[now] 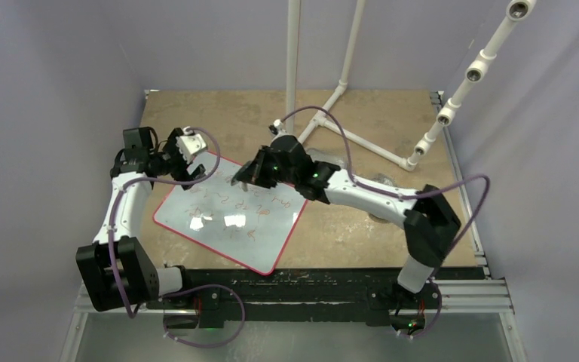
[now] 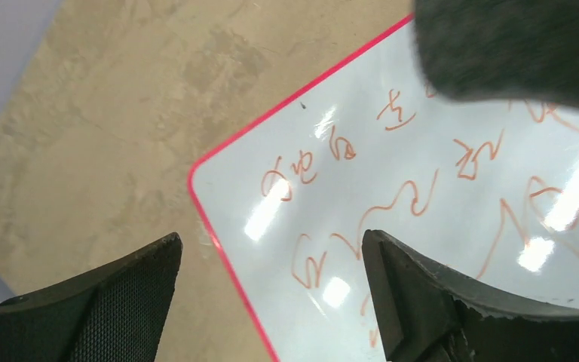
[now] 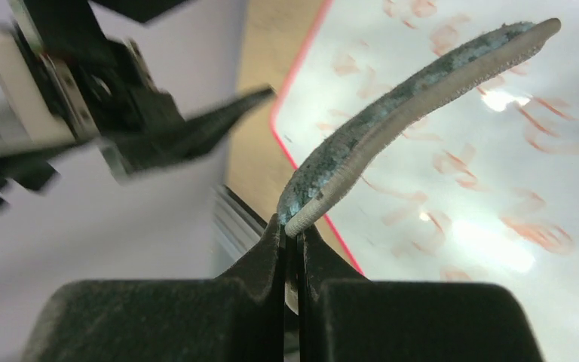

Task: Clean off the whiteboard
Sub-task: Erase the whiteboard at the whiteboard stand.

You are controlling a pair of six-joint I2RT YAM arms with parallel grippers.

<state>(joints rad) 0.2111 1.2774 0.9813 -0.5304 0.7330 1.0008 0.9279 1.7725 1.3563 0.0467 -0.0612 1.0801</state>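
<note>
askew — whiteboard [image 1: 226, 226] long axis far-left to near-right

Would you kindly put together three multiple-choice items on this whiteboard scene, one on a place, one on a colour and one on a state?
1. Where does the large glossy white whiteboard with the thin red rim lie?
A. Flat on the tan tabletop
B. Upright against the wall
C. Held aloft by both arms

2. What colour are the scribbles on it?
A. Blue
B. Green
C. Red

3. What is the state of the right gripper?
A. Open and empty
B. Shut on a thin grey felt pad
C. Shut on a marker pen

Answers: 1 A, the top view shows it lying on the table; 2 C, both wrist views show red strokes; 3 B, its fingers pinch the pad's end.
</note>
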